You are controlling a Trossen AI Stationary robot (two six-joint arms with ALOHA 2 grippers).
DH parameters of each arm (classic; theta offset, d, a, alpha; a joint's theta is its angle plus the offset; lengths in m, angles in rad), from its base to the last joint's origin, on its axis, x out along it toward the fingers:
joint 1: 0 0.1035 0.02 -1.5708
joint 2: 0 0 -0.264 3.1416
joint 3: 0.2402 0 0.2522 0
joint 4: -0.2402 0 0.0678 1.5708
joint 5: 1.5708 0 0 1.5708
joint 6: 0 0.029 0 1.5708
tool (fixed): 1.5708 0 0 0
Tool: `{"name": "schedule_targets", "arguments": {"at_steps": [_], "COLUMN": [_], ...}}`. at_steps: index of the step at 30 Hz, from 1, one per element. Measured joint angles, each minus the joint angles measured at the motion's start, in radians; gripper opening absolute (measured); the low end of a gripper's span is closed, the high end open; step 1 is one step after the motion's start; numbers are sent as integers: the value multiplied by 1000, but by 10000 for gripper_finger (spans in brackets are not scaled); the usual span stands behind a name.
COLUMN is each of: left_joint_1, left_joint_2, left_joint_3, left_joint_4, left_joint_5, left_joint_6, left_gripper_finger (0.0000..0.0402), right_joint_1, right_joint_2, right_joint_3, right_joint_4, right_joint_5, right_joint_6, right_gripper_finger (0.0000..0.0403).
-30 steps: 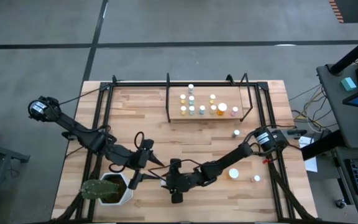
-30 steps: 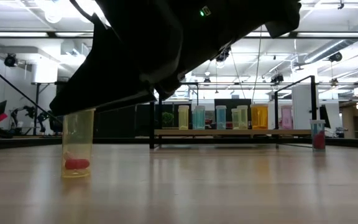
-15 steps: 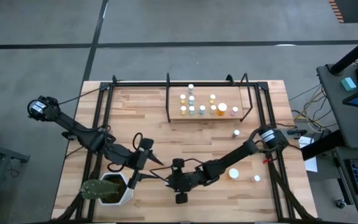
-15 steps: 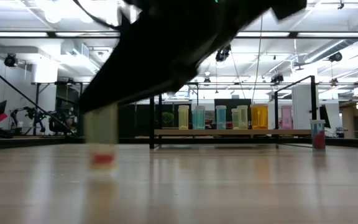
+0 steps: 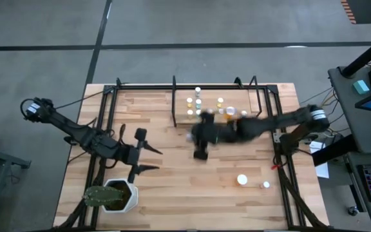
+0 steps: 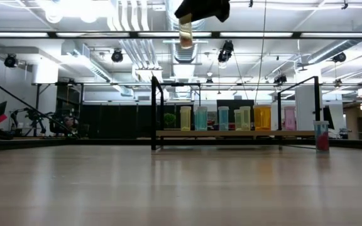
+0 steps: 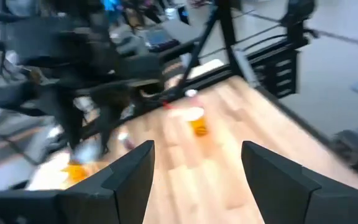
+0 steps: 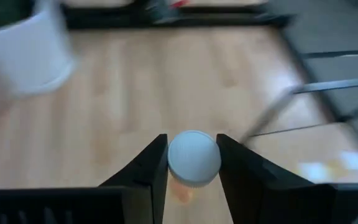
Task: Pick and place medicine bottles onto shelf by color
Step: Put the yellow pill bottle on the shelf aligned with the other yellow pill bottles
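My right gripper is shut on a yellowish bottle with a white cap. It is high above the table, just off the left front corner of the shelf. In the low view the bottle hangs under the gripper at the top of the picture. The shelf holds several yellowish, teal, orange and pink bottles, all standing on their bases. My left gripper is open and empty over the left half of the table, near the plant pot. My right gripper pinches the bottle's top, at the white cap, between its two fingers. The fingers come from the right, slanting down to the left. The bottle body hangs upright below them, lifted well clear of the table.
A white hexagonal plant pot stands at the near left. A wide white-topped bottle and a small one stand near the right front. A teal bottle stands right of the shelf. Black frame bars run along both table sides.
My right gripper has lifted the yellowish bottle off the table near the front edge. It has carried the bottle up and toward the far edge, to the shelf's left front corner. My left gripper has moved a little up and toward the table's far edge.
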Motion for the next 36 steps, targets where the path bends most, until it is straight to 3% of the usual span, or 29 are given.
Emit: {"name": "schedule_targets", "arguments": {"at_steps": [6,13,17,24,36], "left_joint_1": [54,181,229,266,275], "left_joint_2": [-77,-168,-174,-169,-169], "left_joint_3": [-58,-87,-88,-88,-88], "left_joint_4": [45,83,81,83,84], "left_joint_5": [-81,-82,-81,-83,-93], "left_joint_6": [139,209,223,271,285], "left_gripper_finger": [224,224,224,224,224], "right_joint_1": [-266,-557,-660,-728,-737], "right_joint_2": [-101,-60,8,148,341], "right_joint_3": [0,0,0,29,112], "right_joint_4": [14,202,289,319,306], "right_joint_5": [-33,-312,-407,-454,-493], "right_joint_6": [-135,-240,-265,-303,-394], "right_gripper_finger": [112,112,113,111,111]}}
